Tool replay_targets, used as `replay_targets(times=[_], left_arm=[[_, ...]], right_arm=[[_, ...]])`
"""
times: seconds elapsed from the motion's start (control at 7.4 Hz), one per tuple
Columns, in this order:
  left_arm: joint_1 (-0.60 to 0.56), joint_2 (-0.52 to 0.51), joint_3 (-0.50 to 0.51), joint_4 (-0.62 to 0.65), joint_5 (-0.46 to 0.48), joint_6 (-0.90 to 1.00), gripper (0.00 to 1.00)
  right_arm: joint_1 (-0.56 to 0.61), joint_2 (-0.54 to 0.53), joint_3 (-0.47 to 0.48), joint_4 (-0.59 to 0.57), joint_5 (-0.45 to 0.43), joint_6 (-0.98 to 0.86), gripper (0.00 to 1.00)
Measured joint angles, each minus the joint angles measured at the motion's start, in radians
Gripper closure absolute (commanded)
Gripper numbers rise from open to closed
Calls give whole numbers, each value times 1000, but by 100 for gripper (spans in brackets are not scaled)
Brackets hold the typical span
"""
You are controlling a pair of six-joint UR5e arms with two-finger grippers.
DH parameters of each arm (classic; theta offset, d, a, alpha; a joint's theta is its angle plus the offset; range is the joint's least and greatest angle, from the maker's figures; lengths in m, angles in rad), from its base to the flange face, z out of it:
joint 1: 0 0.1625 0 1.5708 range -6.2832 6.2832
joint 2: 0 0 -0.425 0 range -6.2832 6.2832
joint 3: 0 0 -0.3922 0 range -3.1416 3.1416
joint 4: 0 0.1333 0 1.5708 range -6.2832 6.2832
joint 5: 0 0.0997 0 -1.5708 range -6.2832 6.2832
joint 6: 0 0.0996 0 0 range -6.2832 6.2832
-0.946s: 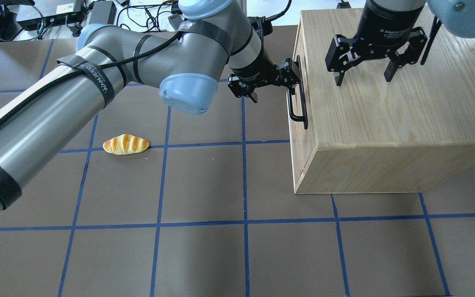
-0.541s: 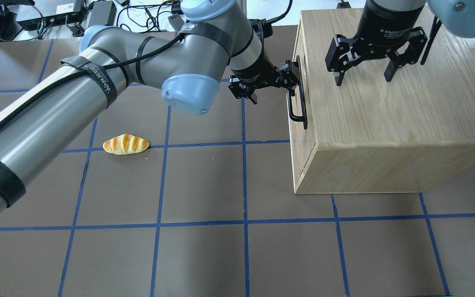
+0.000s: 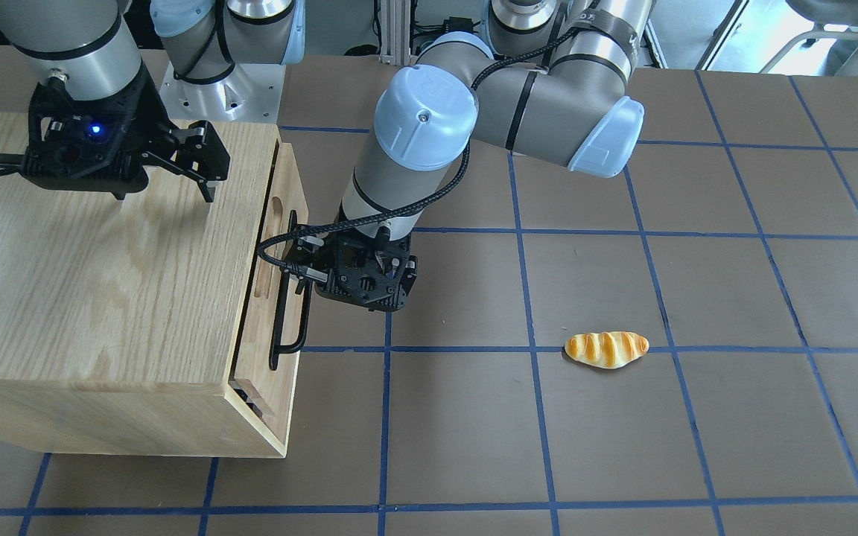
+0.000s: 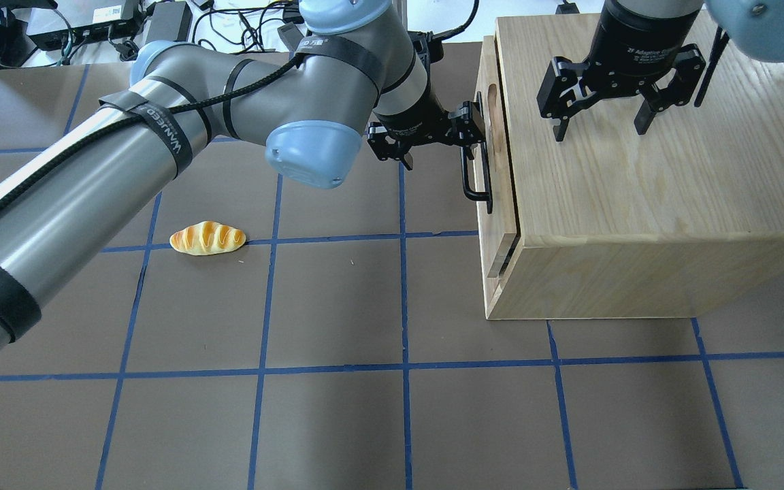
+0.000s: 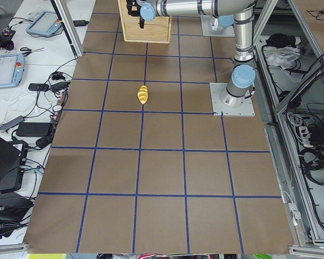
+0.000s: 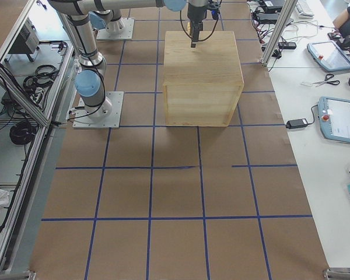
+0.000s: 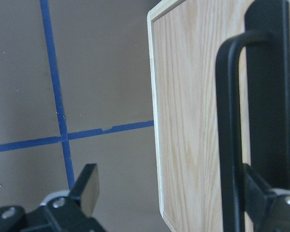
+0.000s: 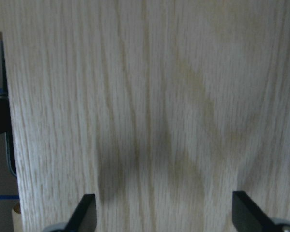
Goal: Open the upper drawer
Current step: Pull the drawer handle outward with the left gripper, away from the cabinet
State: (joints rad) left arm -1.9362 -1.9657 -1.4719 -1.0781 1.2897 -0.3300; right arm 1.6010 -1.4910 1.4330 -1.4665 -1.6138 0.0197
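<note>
The upper drawer (image 4: 486, 68) is a light-oak front with an oblong slot on the left face of the wooden cabinet (image 4: 637, 190). It stands out a little from the cabinet, with a dark gap behind it. Its black bar handle (image 4: 467, 184) also shows in the front view (image 3: 280, 327). My left gripper (image 4: 441, 155) is open, with one finger hooked behind the handle and the other out over the floor; the left wrist view (image 7: 174, 193) shows this. My right gripper (image 4: 599, 133) is open and empty, hovering just above the cabinet top.
A toy bread roll (image 4: 207, 238) lies on the brown gridded table left of the cabinet. My left arm reaches across the table's left half toward the drawer. Cables and electronics (image 4: 92, 27) sit beyond the far left edge.
The drawer front has slid out to the left and a gap has opened behind it. My left gripper moved left with the handle. My right gripper has not moved.
</note>
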Motion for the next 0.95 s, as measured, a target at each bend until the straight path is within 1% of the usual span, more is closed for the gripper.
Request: replay_targets(times=[0.27,0.95], left_arm=[[1,3,1,-8,9,3,0],[9,27,20,-80,43,52,0]], right_arm=[[0,0,0,0,0,0,0],[0,0,0,0,0,-1,0]])
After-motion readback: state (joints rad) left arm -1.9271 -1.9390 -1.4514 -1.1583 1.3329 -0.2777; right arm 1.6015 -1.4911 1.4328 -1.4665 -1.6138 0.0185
